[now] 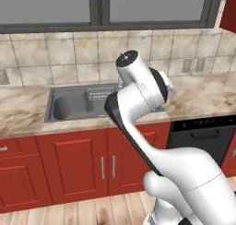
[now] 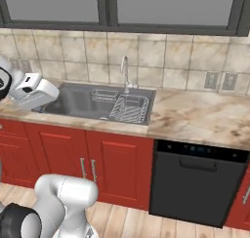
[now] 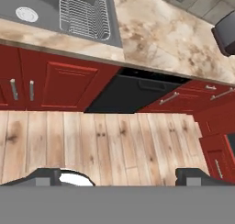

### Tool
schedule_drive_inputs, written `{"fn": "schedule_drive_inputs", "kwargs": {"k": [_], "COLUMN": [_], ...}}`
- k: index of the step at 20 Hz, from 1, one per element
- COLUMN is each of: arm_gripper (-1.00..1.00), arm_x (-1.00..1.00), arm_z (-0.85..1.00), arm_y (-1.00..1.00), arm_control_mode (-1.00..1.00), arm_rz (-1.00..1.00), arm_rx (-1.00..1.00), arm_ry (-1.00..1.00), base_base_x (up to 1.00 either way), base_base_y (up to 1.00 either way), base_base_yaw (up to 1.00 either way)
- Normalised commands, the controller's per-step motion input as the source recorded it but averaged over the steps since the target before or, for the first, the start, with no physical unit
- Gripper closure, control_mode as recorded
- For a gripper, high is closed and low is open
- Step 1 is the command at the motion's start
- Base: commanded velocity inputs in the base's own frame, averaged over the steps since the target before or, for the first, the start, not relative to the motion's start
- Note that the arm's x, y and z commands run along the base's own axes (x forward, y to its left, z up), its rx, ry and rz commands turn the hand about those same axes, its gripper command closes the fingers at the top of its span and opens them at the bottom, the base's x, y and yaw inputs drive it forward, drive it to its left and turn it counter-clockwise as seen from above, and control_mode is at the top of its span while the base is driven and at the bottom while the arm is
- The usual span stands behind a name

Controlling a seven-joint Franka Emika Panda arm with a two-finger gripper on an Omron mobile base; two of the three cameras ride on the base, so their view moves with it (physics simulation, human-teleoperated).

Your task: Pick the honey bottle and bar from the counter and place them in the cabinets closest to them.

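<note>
The honey bottle and the bar are out of view. The beige marble-look counter [image 1: 207,97] [image 2: 195,116] [image 3: 160,39] runs along the tiled wall on both sides of a sink. A corner of a deep red wall cabinet [image 1: 229,9] shows at the top right of the left base view. My gripper [image 3: 120,178] is open: its two dark fingertips [image 3: 43,176] stand far apart with nothing between them. It hangs in front of the counter and looks down at the wooden floor and the cupboard fronts. My white hand [image 2: 38,93] sits level with the sink's middle.
A grey sink [image 1: 69,104] [image 2: 83,101] holds a wire dish rack [image 2: 129,109] [image 3: 85,14], with a faucet [image 2: 125,71] behind it. A black dishwasher [image 2: 197,181] [image 3: 133,94] stands under the counter among low red doors and drawers [image 3: 183,97]. A dark object [image 3: 226,32] sits on the counter.
</note>
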Motion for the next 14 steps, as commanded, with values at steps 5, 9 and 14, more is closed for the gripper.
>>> {"fn": "schedule_drive_inputs", "kwargs": {"k": [5,9,14], "arm_gripper": [-1.0,-1.0,-1.0], "arm_x": [0.0,0.0,0.0], "arm_z": [0.0,0.0,0.0], "arm_y": [0.0,0.0,0.0], "arm_control_mode": [1.0,1.0,1.0], "arm_rz": [0.0,0.0,0.0], "arm_rx": [0.0,0.0,0.0], "arm_ry": [0.0,0.0,0.0], "base_base_x": [-0.01,-0.03,-0.23], "base_base_y": [1.0,1.0,1.0], "base_base_yaw": [0.0,0.0,0.0]}}
